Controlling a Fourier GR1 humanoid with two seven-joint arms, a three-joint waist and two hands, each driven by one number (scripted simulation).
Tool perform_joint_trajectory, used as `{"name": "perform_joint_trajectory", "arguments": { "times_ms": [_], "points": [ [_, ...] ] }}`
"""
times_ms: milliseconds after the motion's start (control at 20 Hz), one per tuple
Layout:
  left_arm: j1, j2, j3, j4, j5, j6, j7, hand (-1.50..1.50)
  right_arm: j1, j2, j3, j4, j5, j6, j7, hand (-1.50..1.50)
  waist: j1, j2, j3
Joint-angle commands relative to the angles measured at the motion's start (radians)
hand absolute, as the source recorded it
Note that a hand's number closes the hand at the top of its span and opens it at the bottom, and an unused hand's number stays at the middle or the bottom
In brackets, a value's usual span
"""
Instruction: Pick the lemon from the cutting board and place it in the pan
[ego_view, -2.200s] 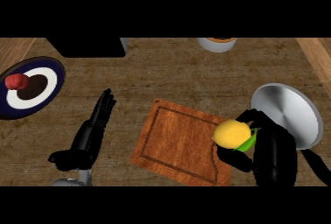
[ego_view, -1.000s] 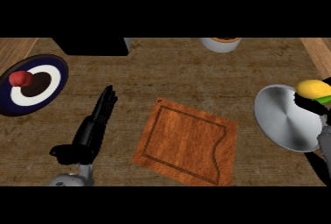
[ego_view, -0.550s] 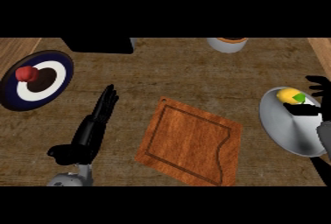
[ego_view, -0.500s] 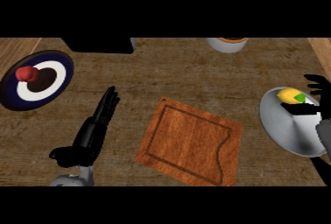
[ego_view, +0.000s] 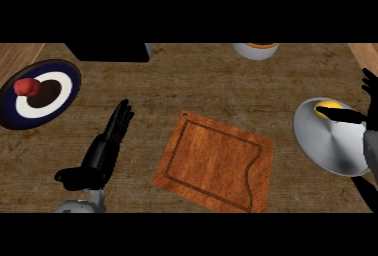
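The yellow lemon (ego_view: 327, 106) lies in the upper part of the grey pan (ego_view: 325, 145) at the right edge of the counter. My right hand (ego_view: 347, 116) is over the pan, its thumb lying across the lemon's lower side and its fingers (ego_view: 368, 82) spread upward and away from the fruit, so it is open. The wooden cutting board (ego_view: 218, 160) sits bare in the middle, turned at an angle. My left hand (ego_view: 111, 137) rests open on the counter just left of the board, fingers straight and pointing away.
A dark blue and white plate (ego_view: 63, 90) with a small red item (ego_view: 27, 86) sits at the far left. A black block (ego_view: 107, 51) and a grey cup (ego_view: 256, 49) stand along the far edge.
The right hand carried the lemon from above the board to the pan, set it down inside, and its fingers have spread off it. The left hand has stayed put.
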Motion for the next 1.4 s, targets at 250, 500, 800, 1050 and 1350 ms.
{"name": "perform_joint_trajectory", "arguments": {
  "times_ms": [250,500,800,1050,1350],
  "points": [
    [0.061,-0.003,0.0,-0.016,-0.017,0.014,-0.02,0.0,0.095,-0.088,-0.17,-0.001,-0.232,0.265,-0.172,-1.5,-0.03,-0.013,-0.003],
    [0.029,0.004,0.04,0.05,-0.004,0.006,-0.054,0.0,0.208,-0.124,-0.184,-0.022,-0.307,0.52,-0.21,-1.5,-0.044,-0.014,-0.004],
    [-0.041,-0.018,0.03,0.075,-0.013,0.002,-0.03,0.0,0.357,-0.124,-0.159,-0.096,-0.341,0.656,-0.33,-1.5,-0.038,-0.012,-0.004],
    [-0.007,0.012,0.059,-0.028,0.01,-0.008,0.069,0.0,0.524,-0.059,-0.122,-0.333,-0.379,0.662,-0.293,-1.5,-0.039,-0.015,-0.004],
    [0.055,-0.05,-0.026,-0.096,-0.061,0.042,0.07,0.0,0.656,-0.028,-0.107,-0.514,-0.415,0.668,-0.251,-1.5,-0.036,-0.015,-0.004]
  ]
}}
